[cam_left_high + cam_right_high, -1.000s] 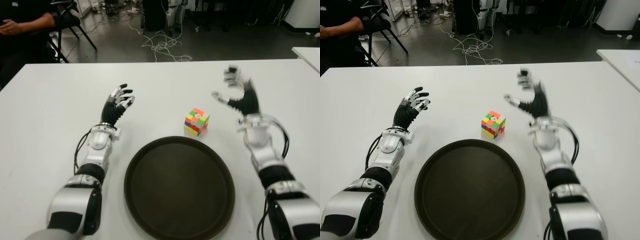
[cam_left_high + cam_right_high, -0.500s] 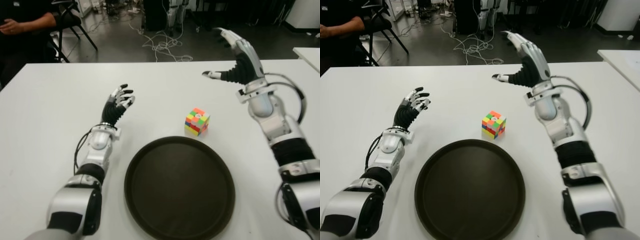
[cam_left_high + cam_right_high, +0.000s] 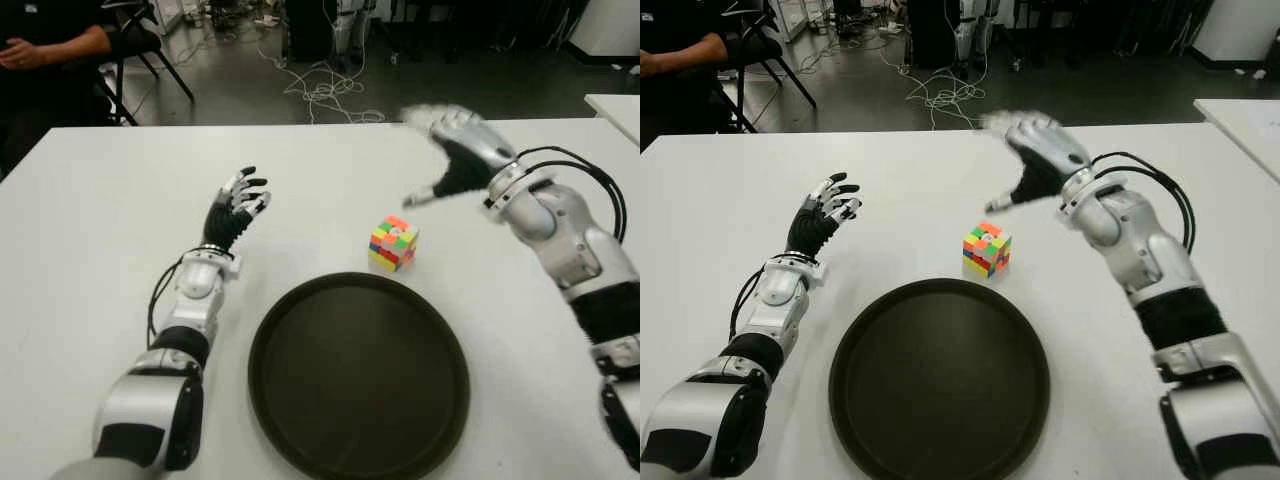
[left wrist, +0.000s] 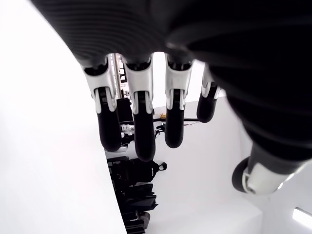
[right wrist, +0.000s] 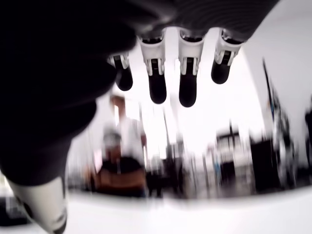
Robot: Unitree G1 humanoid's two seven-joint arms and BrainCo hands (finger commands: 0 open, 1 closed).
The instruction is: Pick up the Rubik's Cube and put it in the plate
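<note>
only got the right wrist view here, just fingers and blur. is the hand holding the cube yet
Observer: No. The Rubik's Cube sits on the table, and the right hand is open above and beyond it.
Operator: where's the plate from the cube
Observer: The plate lies just on the robot's side of the cube, with nothing on it.
Operator: left hand in the way?
Observer: No. The left hand is open, well to the left of the cube.
</note>
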